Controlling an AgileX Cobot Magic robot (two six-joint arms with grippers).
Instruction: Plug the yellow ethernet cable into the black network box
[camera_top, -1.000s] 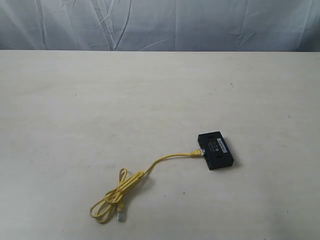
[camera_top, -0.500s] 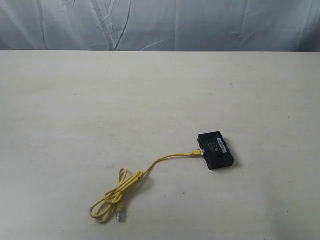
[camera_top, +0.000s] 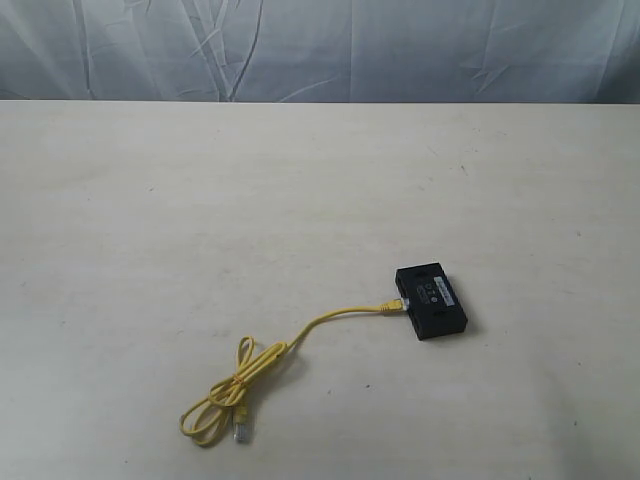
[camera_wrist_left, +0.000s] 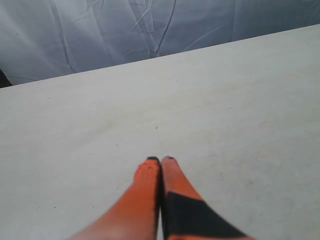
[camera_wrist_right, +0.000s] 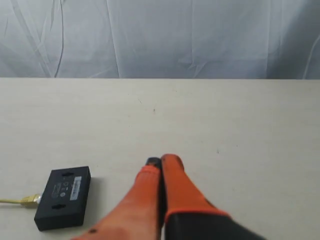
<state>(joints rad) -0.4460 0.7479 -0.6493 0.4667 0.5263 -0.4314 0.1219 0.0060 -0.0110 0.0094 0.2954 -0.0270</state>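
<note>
The box (camera_top: 431, 300) lies at the lower right of the exterior frame, well inside every edge of the surface (camera_top: 200, 200), with wide bare room above and to its left. The cable (camera_top: 300, 335) meets the box's left side with one plug, then runs down-left to a loose loop near the bottom edge. Grey cloth (camera_top: 320, 50) hangs behind the far edge. The left fingers (camera_wrist_left: 145, 190) are pressed together, empty, over bare surface. The right fingers (camera_wrist_right: 175, 185) are likewise closed and empty, near the box but apart from it.
</note>
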